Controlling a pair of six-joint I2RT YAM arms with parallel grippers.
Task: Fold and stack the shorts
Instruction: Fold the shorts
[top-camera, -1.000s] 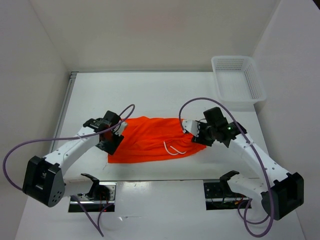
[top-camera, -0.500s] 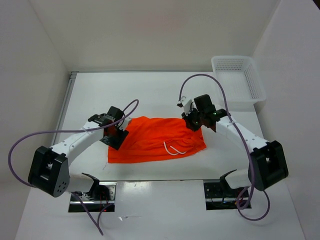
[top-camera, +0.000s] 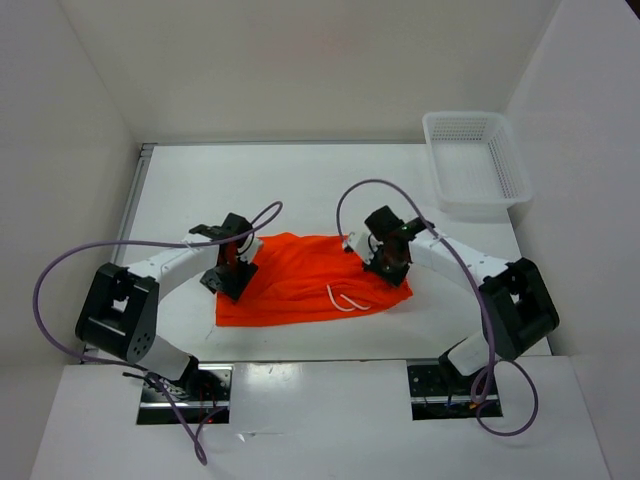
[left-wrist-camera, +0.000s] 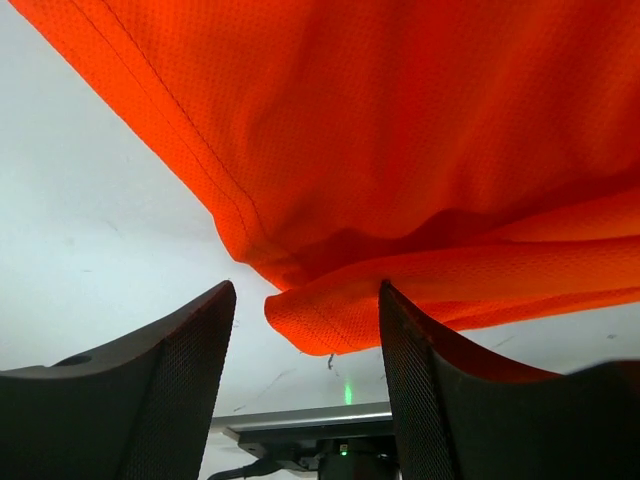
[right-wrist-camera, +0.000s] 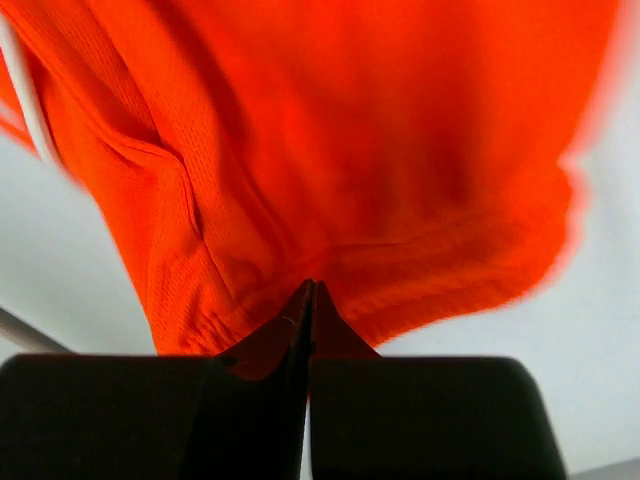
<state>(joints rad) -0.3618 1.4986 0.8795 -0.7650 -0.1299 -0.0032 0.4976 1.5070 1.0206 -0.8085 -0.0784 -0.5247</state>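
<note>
Taking hold for the first fold: pinching the edge of the shorts (top-camera: 310, 285) in the right claw (right-wrist-camera: 308, 292), tips pressed together on the fabric, while holding the left claw (left-wrist-camera: 305, 300) spread, with a bunched corner lying between and just ahead of its fingers (left-wrist-camera: 150, 400) on the bench (top-camera: 300, 190). Probably needing next to be closing the left claw on that corner, then lifting both sides evenly and carrying them across.

- Bright orange mesh shorts (top-camera: 300, 282), spread flat, slightly rumpled, left of and nearer than the white basket (top-camera: 516, 165).
- Thin white drawstring (top-camera: 345, 298) looped on basket-side half.
</note>
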